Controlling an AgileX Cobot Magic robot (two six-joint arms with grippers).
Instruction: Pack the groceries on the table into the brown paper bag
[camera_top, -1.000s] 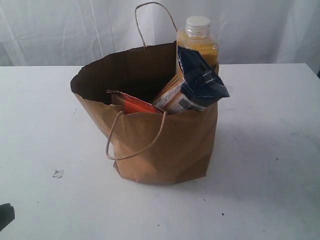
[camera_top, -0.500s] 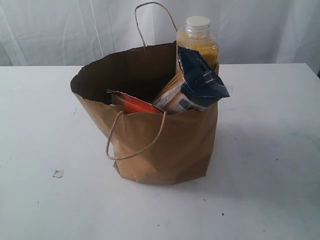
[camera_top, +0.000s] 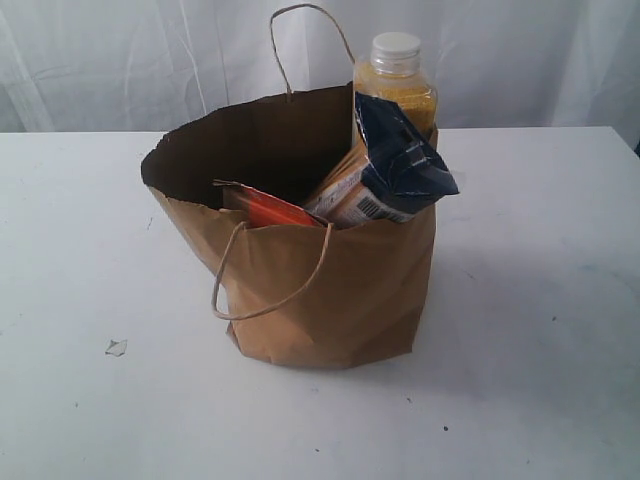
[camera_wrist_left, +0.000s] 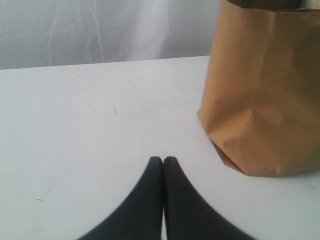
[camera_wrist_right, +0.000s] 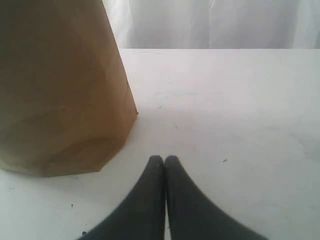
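White draped cloth (camera_top: 100, 60) hangs behind the wide table (camera_top: 540, 300), whose pale top carries faint dark specks and one small scrap (camera_top: 116, 347) lying toward the near left in the exterior view. Near the middle of the table stands the brown paper bag (camera_top: 330, 290), upright, crinkled, its ragged mouth open. Its front handle (camera_top: 270, 300) droops down the near wall, and its rear handle (camera_top: 300, 40) stands up above the far rim. Three groceries show at the mouth. The yellow-grain bottle (camera_top: 395, 80) stands upright at the far right corner, with its white cap well above the rim. The navy-cream packet (camera_top: 395, 165) leans just in front of the bottle, and its crumpled dark end hangs out over the right rim. The brown pouch (camera_top: 270, 208) lies tilted against the near wall, its orange label just clearing the edge. The bag's depths are in shadow, and what else lies there cannot be told. In the left wrist view the left gripper (camera_wrist_left: 163, 160) sits low over bare tabletop, its two black fingers pressed tip to tip with nothing between them, near the bag's side but apart from it. In the right wrist view the right gripper (camera_wrist_right: 164, 159) is likewise pinched together and empty, close to the bag's foot without touching it.
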